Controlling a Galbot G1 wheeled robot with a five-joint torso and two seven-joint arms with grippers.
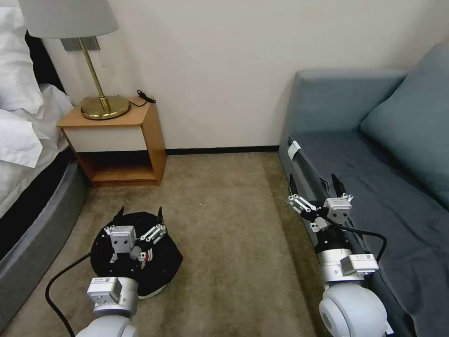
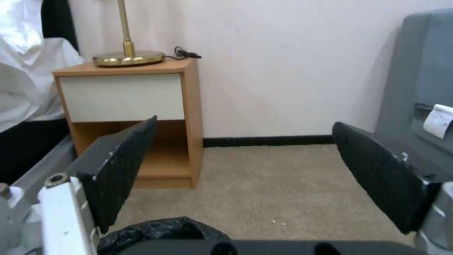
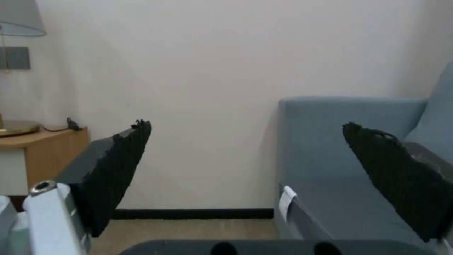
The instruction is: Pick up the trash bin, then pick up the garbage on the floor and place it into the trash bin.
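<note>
The trash bin (image 1: pixel 164 263), white and lined with a crinkly black bag, stands on the carpet at the lower left. My left gripper (image 1: pixel 140 213) hovers open right above it, fingers spread over the far side of the rim and holding nothing. From the left wrist, the bag's edge (image 2: pixel 160 230) shows just below the open left gripper (image 2: pixel 245 122). A small red bit (image 1: pixel 148 257) lies inside the bag; I cannot tell what it is. The garbage on the floor is in view beyond the bin. My right gripper (image 1: pixel 312 180) is open and empty above the sofa's front edge, also seen as the right gripper (image 3: pixel 246 124).
A wooden nightstand (image 1: pixel 149 140) with a brass lamp (image 1: pixel 104 106) stands against the wall beyond the bin. The bed (image 1: pixel 32 210) runs along the left and the grey-blue sofa (image 1: pixel 374 178) along the right. Open carpet (image 1: pixel 224 224) lies between them.
</note>
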